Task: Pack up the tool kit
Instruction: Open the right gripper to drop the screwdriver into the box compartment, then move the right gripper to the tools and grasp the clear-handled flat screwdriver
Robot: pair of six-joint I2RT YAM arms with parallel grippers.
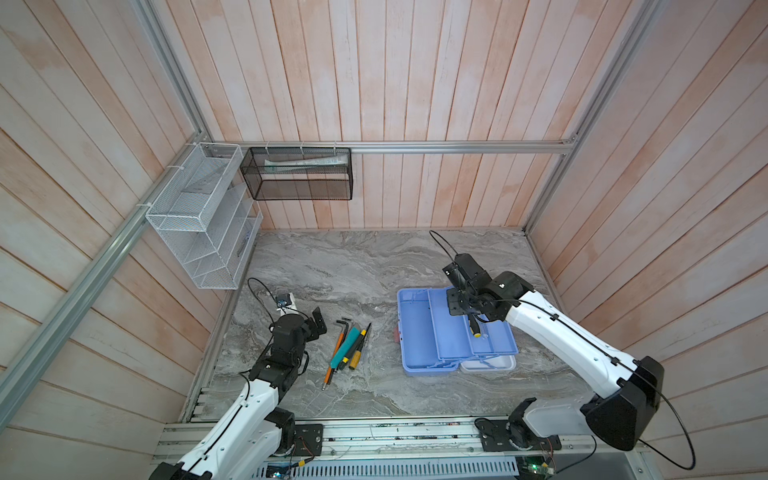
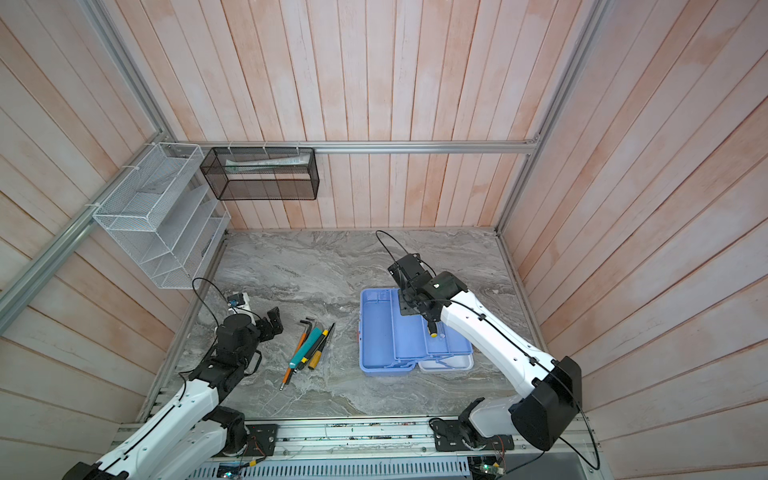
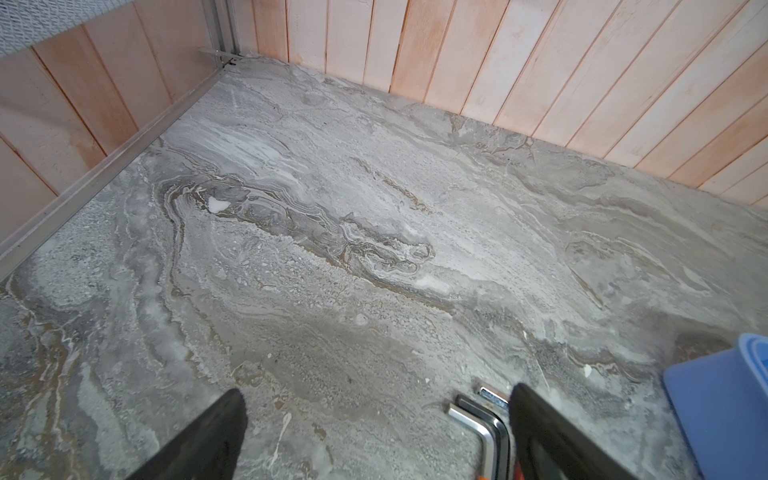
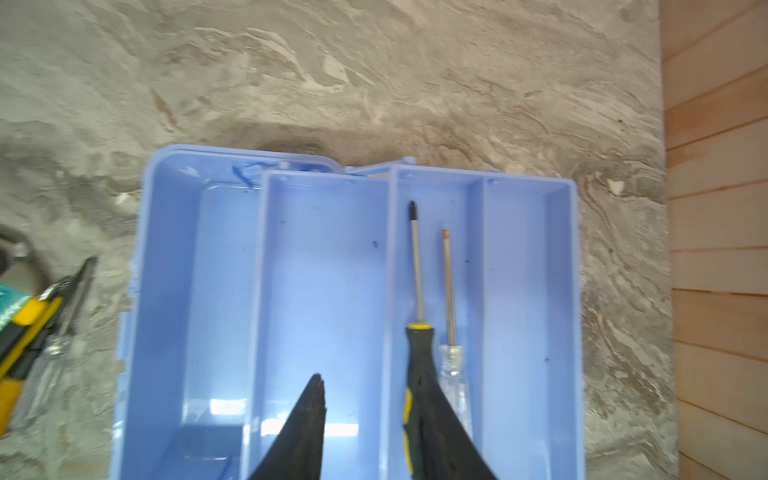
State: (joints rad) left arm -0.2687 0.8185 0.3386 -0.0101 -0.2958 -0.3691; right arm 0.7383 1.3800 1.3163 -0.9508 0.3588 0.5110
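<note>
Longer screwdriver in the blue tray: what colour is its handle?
Handle: black with a yellow stripe; the right wrist view shows it best.

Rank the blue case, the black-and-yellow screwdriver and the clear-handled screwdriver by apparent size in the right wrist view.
1. blue case, by far the largest.
2. black-and-yellow screwdriver, with a longer shaft and thicker handle.
3. clear-handled screwdriver.
The right end effector hides part of both handles, so the order of the last two is less sure.
</note>
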